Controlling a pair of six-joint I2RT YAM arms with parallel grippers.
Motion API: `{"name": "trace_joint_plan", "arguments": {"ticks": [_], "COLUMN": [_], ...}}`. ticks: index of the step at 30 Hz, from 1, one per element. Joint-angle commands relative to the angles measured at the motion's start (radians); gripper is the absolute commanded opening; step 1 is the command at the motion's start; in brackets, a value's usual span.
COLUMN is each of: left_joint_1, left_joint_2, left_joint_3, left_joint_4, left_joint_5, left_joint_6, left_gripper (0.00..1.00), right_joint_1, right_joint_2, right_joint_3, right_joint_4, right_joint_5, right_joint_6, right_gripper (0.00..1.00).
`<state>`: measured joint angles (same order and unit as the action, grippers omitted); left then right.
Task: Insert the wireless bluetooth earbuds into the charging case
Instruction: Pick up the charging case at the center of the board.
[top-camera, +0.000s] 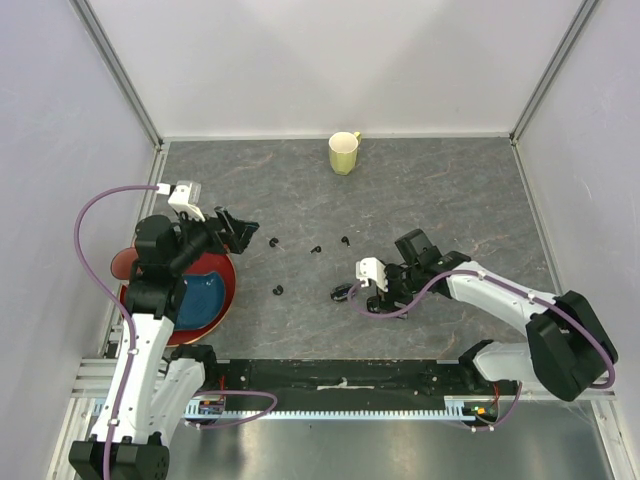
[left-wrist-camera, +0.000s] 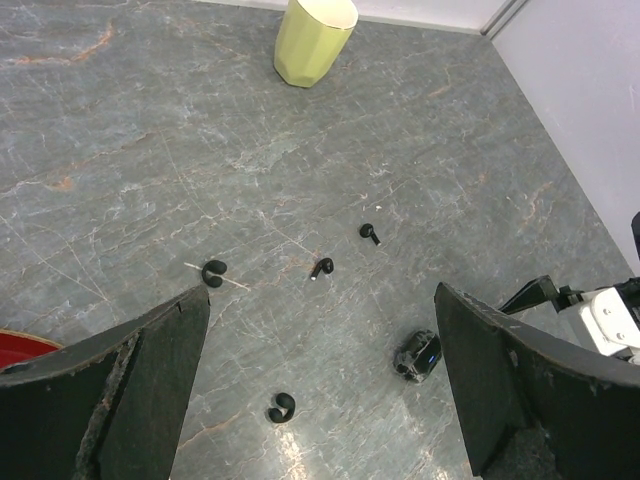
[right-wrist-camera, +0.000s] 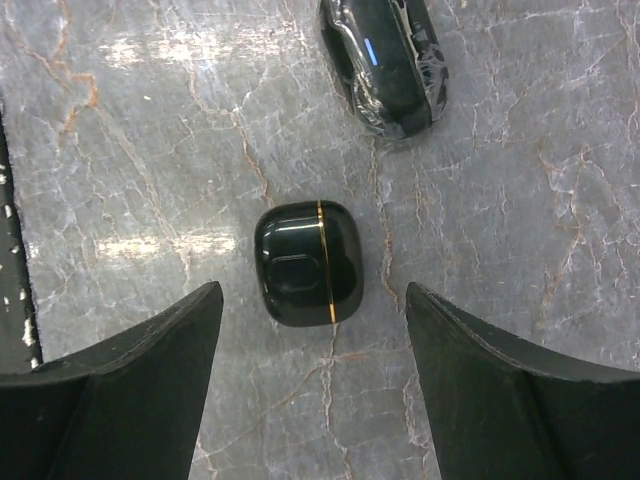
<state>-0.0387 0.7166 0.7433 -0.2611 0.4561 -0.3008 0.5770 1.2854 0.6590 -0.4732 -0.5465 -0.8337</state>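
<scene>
Four tiny black earbuds lie on the grey table: one (top-camera: 274, 241), one (top-camera: 316, 248), one (top-camera: 345, 240) and one nearer (top-camera: 278, 290). All show in the left wrist view too (left-wrist-camera: 214, 272) (left-wrist-camera: 321, 267) (left-wrist-camera: 369, 233) (left-wrist-camera: 281, 407). A closed black case with a gold line (right-wrist-camera: 305, 262) lies just ahead of my open right gripper (right-wrist-camera: 312, 295), between its fingertips and untouched. A second black case with a blue light (right-wrist-camera: 385, 65) (top-camera: 343, 291) (left-wrist-camera: 418, 355) lies beyond it. My right gripper (top-camera: 368, 300) hovers low over the cases. My left gripper (top-camera: 243, 230) (left-wrist-camera: 320, 295) is open and empty, above the table left of the earbuds.
A yellow cup (top-camera: 344, 152) (left-wrist-camera: 314, 40) stands at the back centre. A red plate (top-camera: 230, 283) with a blue dish in it sits at the left under my left arm. Grey walls enclose the table on three sides.
</scene>
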Motion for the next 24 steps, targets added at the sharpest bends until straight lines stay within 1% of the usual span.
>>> {"name": "trace_joint_plan", "arguments": {"ticks": [1, 7, 13, 24], "left_joint_1": [0.008, 0.008, 0.011, 0.016], "left_joint_2": [-0.014, -0.014, -0.014, -0.014], "left_joint_3": [-0.007, -0.010, -0.009, -0.012], "left_joint_4": [-0.007, -0.009, -0.007, -0.009], "left_joint_5": [0.019, 0.016, 0.015, 0.013], "left_joint_6": [-0.001, 0.000, -0.001, -0.006], "left_gripper": [1.00, 1.00, 1.00, 1.00], "right_joint_1": [0.003, 0.006, 0.004, 0.004], "right_joint_2": [0.032, 0.068, 0.095, 0.126], "right_joint_3": [-0.009, -0.009, -0.009, -0.010], "right_joint_4": [0.071, 0.077, 0.085, 0.093], "right_joint_5": [-0.004, -0.018, -0.013, 0.000], "right_joint_6": [-0.005, -0.007, -0.008, -0.005], "right_gripper": [0.81, 0.77, 0.77, 0.70]}}
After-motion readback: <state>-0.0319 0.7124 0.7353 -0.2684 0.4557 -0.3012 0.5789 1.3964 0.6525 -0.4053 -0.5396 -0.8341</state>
